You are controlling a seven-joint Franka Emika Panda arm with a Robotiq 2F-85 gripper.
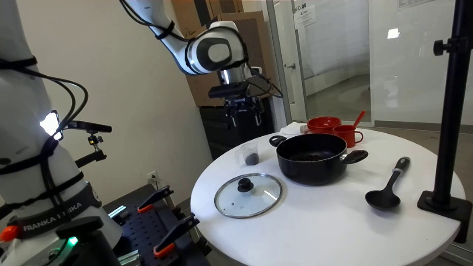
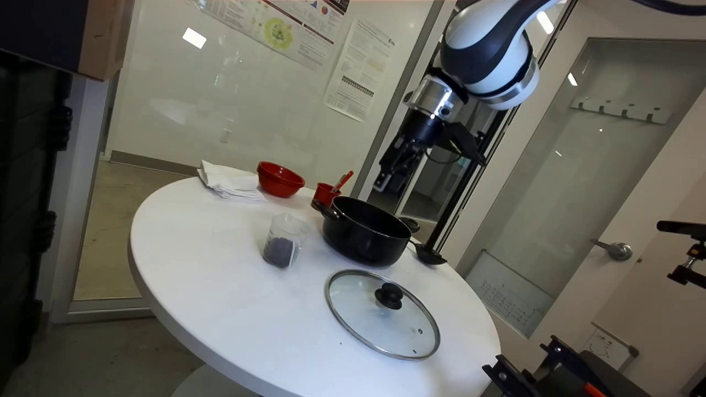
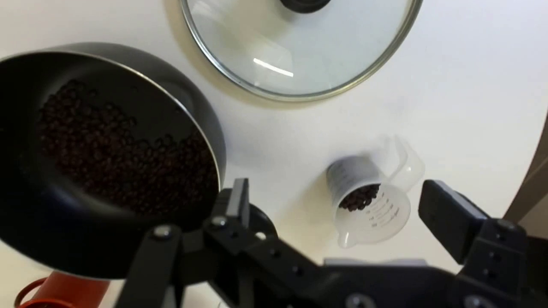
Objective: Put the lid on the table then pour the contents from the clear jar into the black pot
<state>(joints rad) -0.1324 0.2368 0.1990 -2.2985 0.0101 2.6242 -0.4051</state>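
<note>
The clear jar [image 1: 249, 152] stands upright on the white round table [image 1: 317, 229], beside the black pot [image 1: 312, 168]. It shows in the other views too, as a see-through measuring jar [image 2: 284, 242] with a handle, a spout and dark beans inside [image 3: 372, 214]. The pot [image 2: 361, 234] is uncovered; the wrist view shows dark beans on its floor [image 3: 205, 124]. The glass lid [image 1: 248, 199] lies flat on the table, knob up, in all views [image 2: 375, 320] [image 3: 299, 55]. My gripper [image 1: 246, 120] is open and empty, high above the table; the jar appears between its fingers [image 3: 338, 205].
A red bowl [image 1: 323, 125] and a red mug [image 1: 345, 135] with a red-handled utensil stand behind the pot. White folded napkins [image 2: 231, 182] lie by the bowl. A black ladle [image 1: 384, 197] lies right of the pot. A black pole [image 1: 445, 111] is clamped at the table edge.
</note>
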